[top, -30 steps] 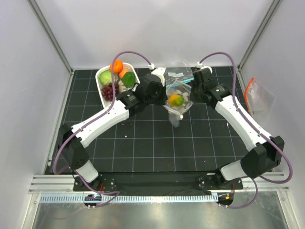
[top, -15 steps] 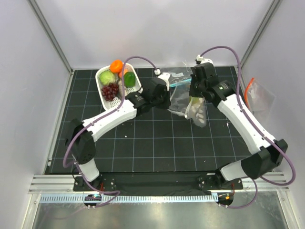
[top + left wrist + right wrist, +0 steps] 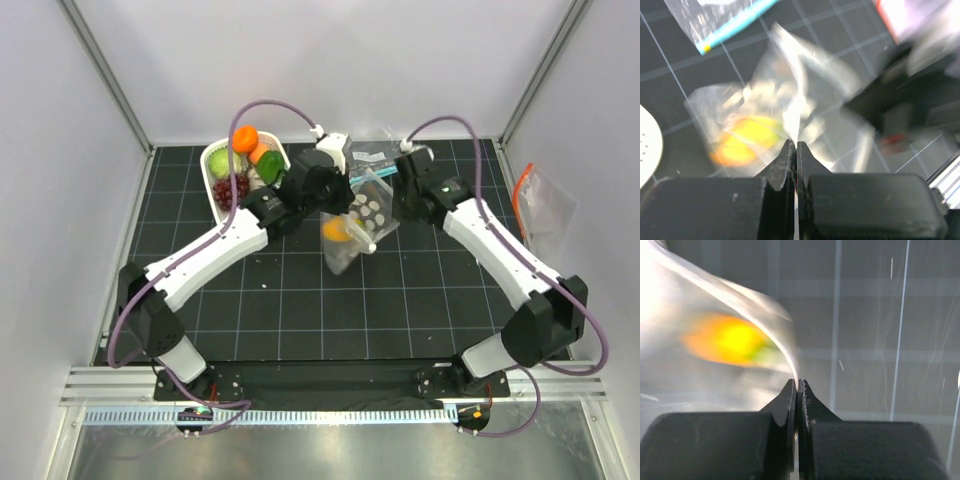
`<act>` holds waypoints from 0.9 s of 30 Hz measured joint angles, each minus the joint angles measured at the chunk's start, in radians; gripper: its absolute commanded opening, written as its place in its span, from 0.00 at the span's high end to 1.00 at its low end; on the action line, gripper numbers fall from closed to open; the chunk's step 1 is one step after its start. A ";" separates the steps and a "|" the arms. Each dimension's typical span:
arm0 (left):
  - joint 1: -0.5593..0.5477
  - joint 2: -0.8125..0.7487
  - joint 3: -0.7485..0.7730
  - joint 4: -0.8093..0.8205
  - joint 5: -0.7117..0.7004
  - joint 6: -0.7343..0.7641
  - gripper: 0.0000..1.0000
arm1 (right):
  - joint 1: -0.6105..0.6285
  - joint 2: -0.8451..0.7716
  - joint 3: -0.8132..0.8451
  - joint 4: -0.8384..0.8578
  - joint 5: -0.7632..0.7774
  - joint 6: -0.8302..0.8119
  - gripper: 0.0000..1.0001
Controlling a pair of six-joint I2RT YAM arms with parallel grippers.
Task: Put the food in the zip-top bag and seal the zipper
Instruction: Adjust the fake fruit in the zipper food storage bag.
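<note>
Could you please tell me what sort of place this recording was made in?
Probably a lab robot cell, not a kitchen: white panel walls on aluminium framing, a black gridded mat, and a white basket of toy food.

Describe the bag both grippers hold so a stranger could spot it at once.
On the black gridded table, look toward the far middle. The zip-top bag hangs there, pinched between the left gripper and right gripper. Unlike the teal-strip bag lying beyond it, it has white oval dots and holds an orange-yellow fruit.
</note>
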 measured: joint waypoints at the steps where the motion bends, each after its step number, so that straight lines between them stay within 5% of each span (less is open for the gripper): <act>1: 0.000 0.006 -0.019 0.010 0.004 -0.004 1.00 | 0.000 -0.011 0.058 0.001 -0.001 0.000 0.99; 9: 0.000 0.070 -0.023 -0.043 0.010 -0.007 1.00 | 0.000 -0.182 0.111 0.068 0.007 0.001 0.99; 16: 0.007 -0.015 -0.006 -0.027 -0.010 0.008 1.00 | 0.000 -0.088 0.032 0.029 0.025 0.000 0.99; 27: 0.008 0.076 -0.089 0.017 0.044 -0.019 0.94 | 0.000 -0.102 0.035 0.030 0.029 -0.006 0.99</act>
